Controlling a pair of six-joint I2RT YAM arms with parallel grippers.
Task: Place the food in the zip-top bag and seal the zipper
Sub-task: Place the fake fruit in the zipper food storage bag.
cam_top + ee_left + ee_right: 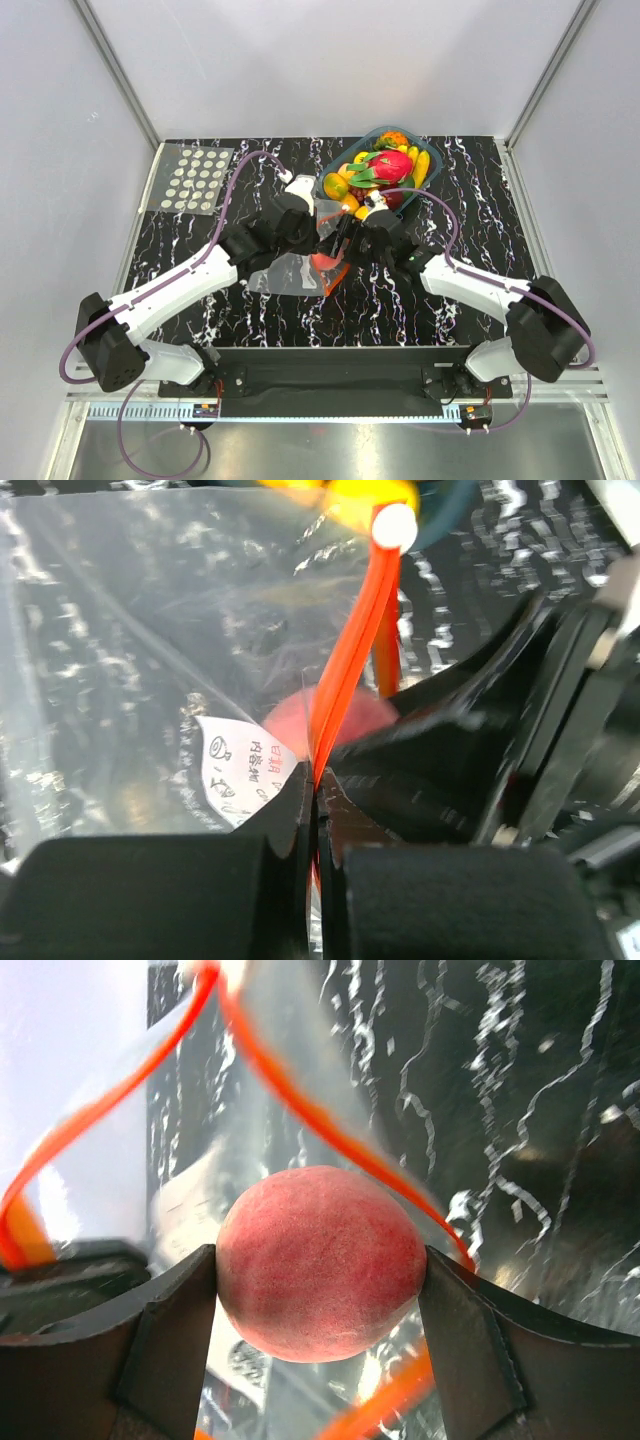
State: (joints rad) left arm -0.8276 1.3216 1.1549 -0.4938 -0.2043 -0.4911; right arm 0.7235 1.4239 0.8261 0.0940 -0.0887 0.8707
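Note:
The clear zip-top bag is held up over the black marbled table between the arms. My left gripper is shut on the bag's red-orange zipper, pinching the strip on edge. My right gripper is open wide around a round pink-red toy fruit, held at the bag's mouth. There the zipper loops apart around the fruit. Through the plastic, the left wrist view shows that fruit as a pink blur. More food lies heaped in the tray.
The dark teal tray stands at the back, just beyond both grippers. A clear sheet with rows of white dots lies at the back left. White walls and a metal frame close in the table.

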